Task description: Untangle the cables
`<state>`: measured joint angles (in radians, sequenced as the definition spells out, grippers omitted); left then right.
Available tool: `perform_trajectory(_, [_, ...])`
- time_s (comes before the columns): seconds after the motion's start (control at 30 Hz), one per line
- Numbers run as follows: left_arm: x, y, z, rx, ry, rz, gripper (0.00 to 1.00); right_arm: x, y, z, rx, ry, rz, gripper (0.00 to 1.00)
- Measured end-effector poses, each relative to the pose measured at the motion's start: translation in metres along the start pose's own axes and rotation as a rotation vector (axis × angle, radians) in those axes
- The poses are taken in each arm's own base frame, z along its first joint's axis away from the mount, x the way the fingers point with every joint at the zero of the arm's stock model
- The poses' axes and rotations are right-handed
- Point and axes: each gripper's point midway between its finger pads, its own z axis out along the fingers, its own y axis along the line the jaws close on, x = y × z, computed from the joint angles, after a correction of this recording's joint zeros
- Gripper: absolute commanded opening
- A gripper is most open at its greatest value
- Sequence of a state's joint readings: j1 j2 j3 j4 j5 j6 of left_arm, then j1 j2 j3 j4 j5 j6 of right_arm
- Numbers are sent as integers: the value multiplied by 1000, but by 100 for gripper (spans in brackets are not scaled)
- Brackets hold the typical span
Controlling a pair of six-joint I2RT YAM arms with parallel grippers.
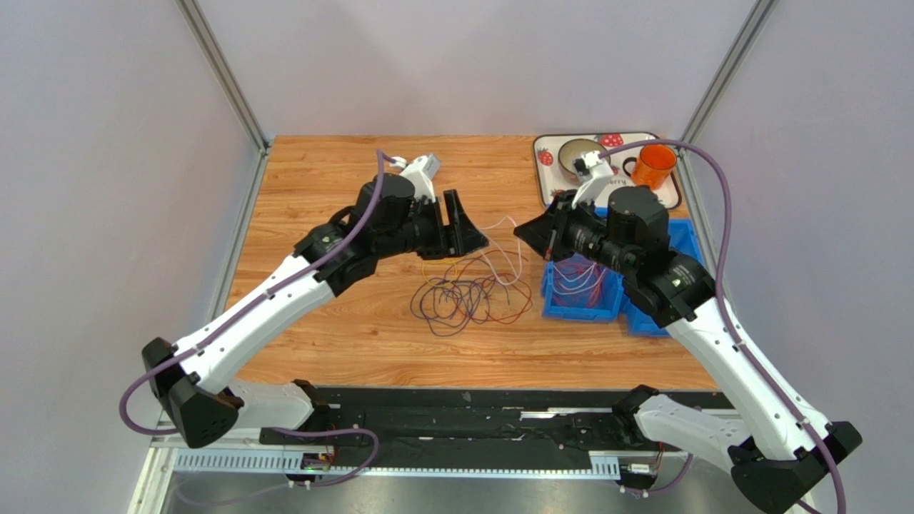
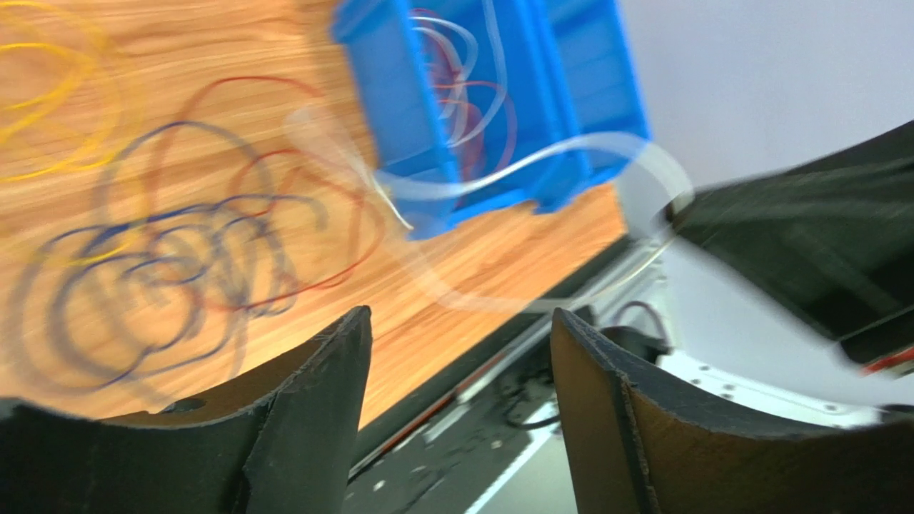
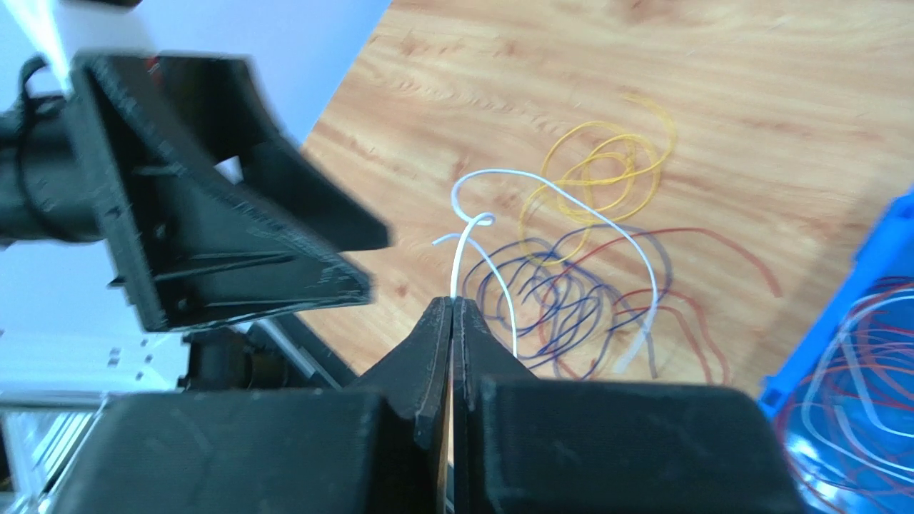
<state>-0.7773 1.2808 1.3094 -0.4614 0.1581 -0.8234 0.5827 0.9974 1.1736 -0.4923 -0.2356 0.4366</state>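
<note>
Wooden desk [image 1: 322, 182] carries the loose tangle of cables [image 1: 470, 297] near its middle, just left of a blue bin [image 1: 585, 312] by the right edge that holds more red and white loops. Above the tangle the left gripper [image 2: 461, 321] hangs with its fingers apart and nothing between them, while the right gripper [image 3: 452, 305] is pinched together on a white cable [image 3: 459, 257]. Beyond, a tray [image 1: 540, 161] with an orange cup [image 1: 652, 166] sits in the far right corner.

Wood-grain table [image 1: 322, 193]; glossy plastic bin [image 1: 580, 311]; rough matt fingers [image 3: 429, 359]; smooth-sheathed cables [image 1: 468, 297].
</note>
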Motion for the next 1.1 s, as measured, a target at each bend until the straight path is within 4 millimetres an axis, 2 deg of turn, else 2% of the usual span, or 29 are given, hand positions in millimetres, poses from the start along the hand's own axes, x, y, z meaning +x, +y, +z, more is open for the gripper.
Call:
perform_trajectory(0.13, [-9,31,-42,-148,-40,83,75,-19,-5,-11,70,-48,-29,0])
perform_trajectory(0.3, [-28,80,-111,-358,-147,155,75,-26,-16,-22,153,-61,-54,0])
perform_trajectory(0.4, [-24,97,-148,-449,-173,226,75,-27,-26,-28,217,-61,-72,0])
perform_trajectory(0.5, [-19,111,-171,-515,-185,299,76,-31,-36,-35,284,-67,-94,0])
perform_trajectory(0.63, [-4,139,-186,-610,-164,368,76,-37,-49,-45,371,-81,-120,0])
perform_trajectory(0.87, [20,176,-183,-706,-92,407,75,-39,-73,-57,493,-81,-143,0])
perform_trajectory(0.97, [22,183,-187,-738,-102,407,75,-38,-81,-61,534,-76,-144,0])
perform_trajectory(1.1, [17,182,-198,-749,-164,397,75,-36,-94,-65,585,-70,-148,0])
